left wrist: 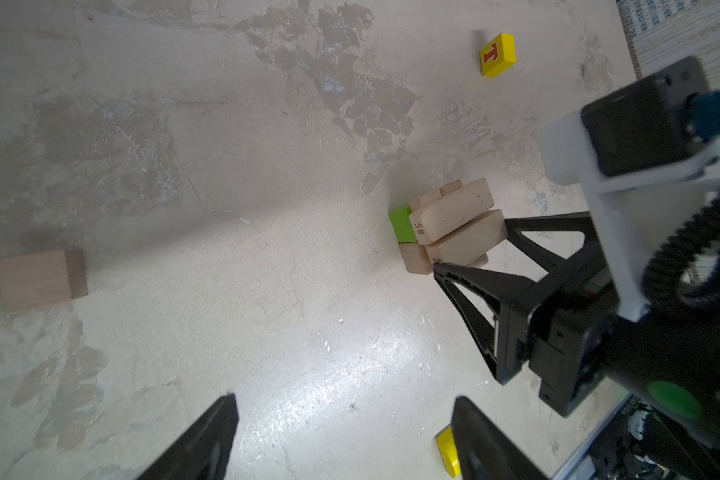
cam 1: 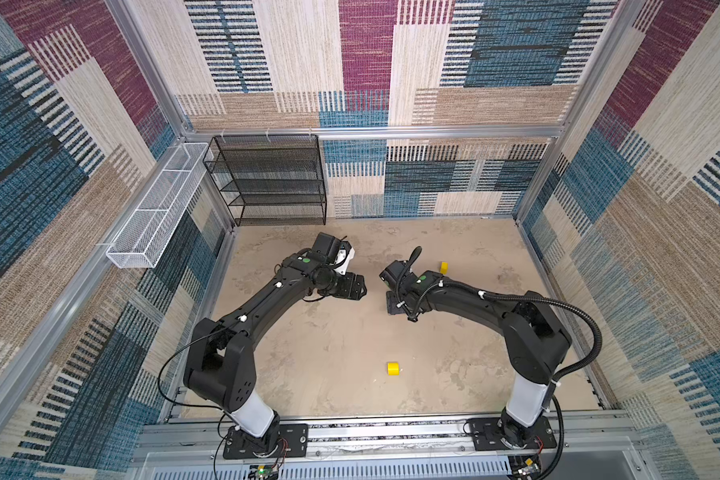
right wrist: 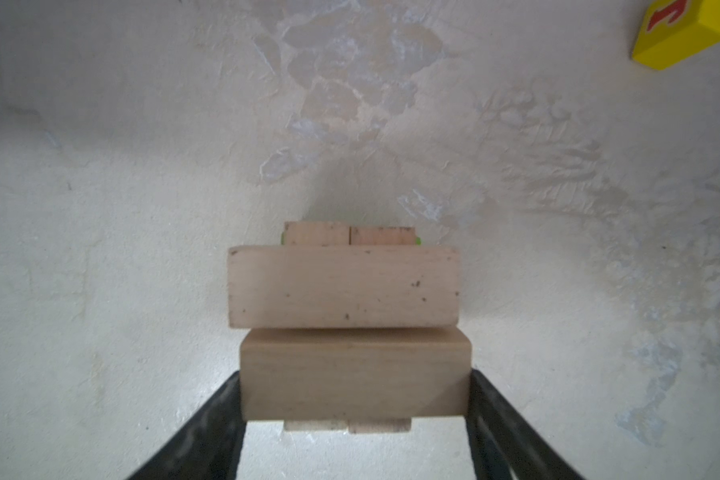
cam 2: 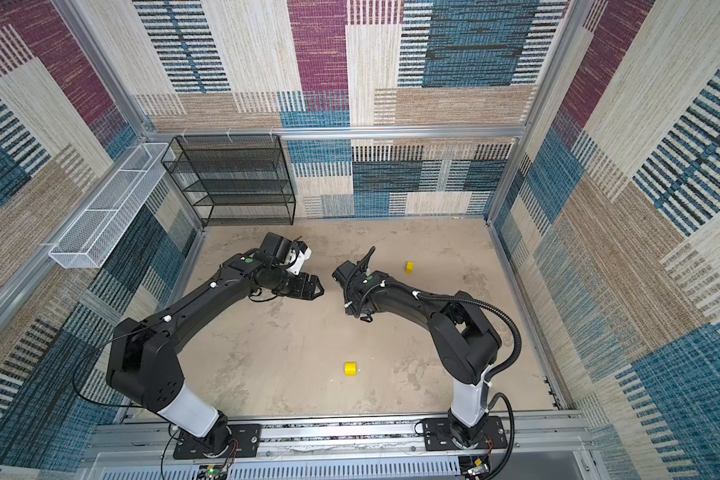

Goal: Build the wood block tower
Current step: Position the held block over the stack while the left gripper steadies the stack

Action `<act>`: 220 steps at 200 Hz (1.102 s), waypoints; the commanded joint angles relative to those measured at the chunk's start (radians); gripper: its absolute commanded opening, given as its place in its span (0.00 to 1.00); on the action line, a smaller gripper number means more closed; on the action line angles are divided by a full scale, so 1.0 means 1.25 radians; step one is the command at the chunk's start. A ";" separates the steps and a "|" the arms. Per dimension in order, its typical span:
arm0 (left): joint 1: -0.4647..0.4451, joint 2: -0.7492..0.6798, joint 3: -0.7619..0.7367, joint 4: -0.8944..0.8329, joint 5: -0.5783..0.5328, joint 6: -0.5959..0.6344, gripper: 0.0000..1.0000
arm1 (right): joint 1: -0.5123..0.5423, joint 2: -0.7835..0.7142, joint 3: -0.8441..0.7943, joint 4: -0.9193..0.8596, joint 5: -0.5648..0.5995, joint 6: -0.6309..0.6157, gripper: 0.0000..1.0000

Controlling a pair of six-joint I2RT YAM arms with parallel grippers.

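Body survey: two black arms, rail-mounted along the lower edge of both top views.

Left arm (cam 1: 258, 303) and right arm (cam 1: 474, 297): matte black shells, each with a white lower sleeve (cam 1: 252, 413) above a black base plate (cam 1: 294, 446) fixed with silver screws. A green round mark (cam 1: 306, 260) sits near each wrist. White clips hold a thin black cable (cam 1: 174, 354) on the left arm; a ribbed black hose (cam 1: 599, 338) follows the right arm. Left wrist view: right gripper (left wrist: 470, 244) has black triangular openwork fingers (left wrist: 466, 291) under a white camera bracket (left wrist: 578, 166); left gripper (left wrist: 345, 401) shows plain black, blurred.
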 commanded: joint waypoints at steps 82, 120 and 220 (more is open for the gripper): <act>0.001 0.001 0.009 -0.008 -0.011 -0.018 0.86 | -0.005 -0.018 -0.007 0.026 -0.035 -0.009 0.96; 0.001 0.002 0.010 -0.008 -0.010 -0.019 0.86 | -0.009 -0.023 -0.016 0.028 -0.040 -0.005 0.85; 0.002 0.005 0.010 -0.008 -0.011 -0.019 0.86 | -0.012 -0.016 -0.009 0.030 -0.045 -0.012 0.76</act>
